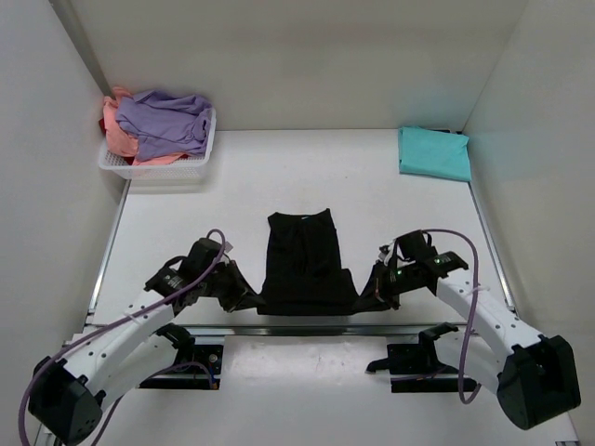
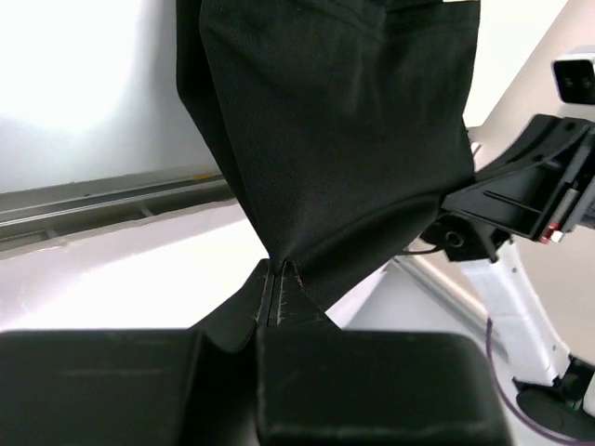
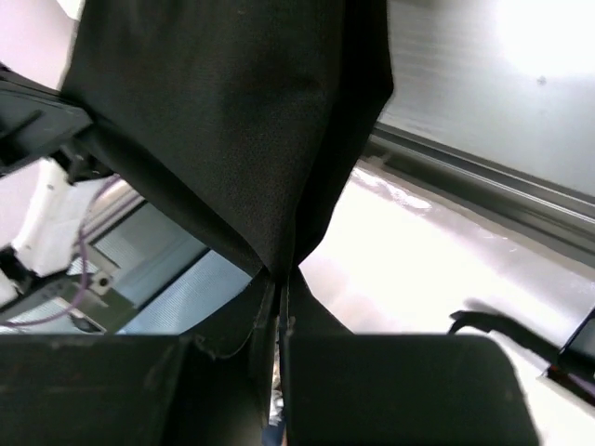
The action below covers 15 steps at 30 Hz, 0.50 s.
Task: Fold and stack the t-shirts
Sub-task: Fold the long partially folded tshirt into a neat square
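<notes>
Fabric is what I am handling: a soft black cloth t-shirt, lying as a narrow dark panel on the near middle of the table. Its neck end is pointing away from me and its near hem is spreading wide between my arms. I am pinching that hem at both ends. My left gripper is clamped on the left corner and my right gripper is clamped on the right corner. In each wrist view the cloth is fanning out from a thin fold caught between closed fingers.

I am judging this shirt to be light and completely limp. It is likely to sag in the middle and drape wherever I let it, and it is not fragile. With only a thin edge in each pinch it could slip free, so the corners, drawn taut against each other, are the sensible places to hold.

Under it, the smooth white tabletop is looking glossy, so the cloth should slide easily. A metal rail is running along the near edge.

A folded teal t-shirt is sitting in the far right corner, well apart. In the far left corner a white plastic mesh basket is holding a lavender t-shirt, a salmon-pink t-shirt and a red t-shirt. Plain white walls are closing in three sides.
</notes>
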Tool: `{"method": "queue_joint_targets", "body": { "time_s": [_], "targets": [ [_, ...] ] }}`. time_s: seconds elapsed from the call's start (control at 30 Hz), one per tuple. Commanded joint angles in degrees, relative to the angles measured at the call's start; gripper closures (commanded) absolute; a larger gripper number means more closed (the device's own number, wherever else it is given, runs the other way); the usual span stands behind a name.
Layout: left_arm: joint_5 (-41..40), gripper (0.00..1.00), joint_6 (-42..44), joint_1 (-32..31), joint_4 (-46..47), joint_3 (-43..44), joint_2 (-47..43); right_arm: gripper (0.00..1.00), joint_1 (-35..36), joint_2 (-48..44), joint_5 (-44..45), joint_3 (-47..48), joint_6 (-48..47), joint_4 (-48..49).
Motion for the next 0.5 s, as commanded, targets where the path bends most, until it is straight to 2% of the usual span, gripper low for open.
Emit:
{"method": "queue_joint_targets", "body": {
  "time_s": [0.0,0.1,0.27,0.43,0.47],
  "targets": [
    [1.83,1.0,-0.27,3.01,-0.05,3.23,3.31,1.0,-3.1,4.76,-1.31,7.64,-4.62,-4.48],
    [3.41,1.0,2.71,6.18,1.36,7.26,9.29,1.0,-5.56,11.69,-0.95,15.19,-8.49,-6.15],
    [4.2,1.0,10.53,11.71,2.24,18.87,25.96,1.0,-8.56,25.86,0.1,31.18,-13.68,-7.82],
    [1.84,0.99,13.0,16.64,5.84,33.8,42.33,1.0,-9.96,44.38,1.77,50.07,-12.81,-2.57],
    [1.22,0.81,12.48,18.21,8.19,34.87,45.83,0.96,-9.97,48.6,2.21,52.03,-12.55,-2.12]
  ]
}}
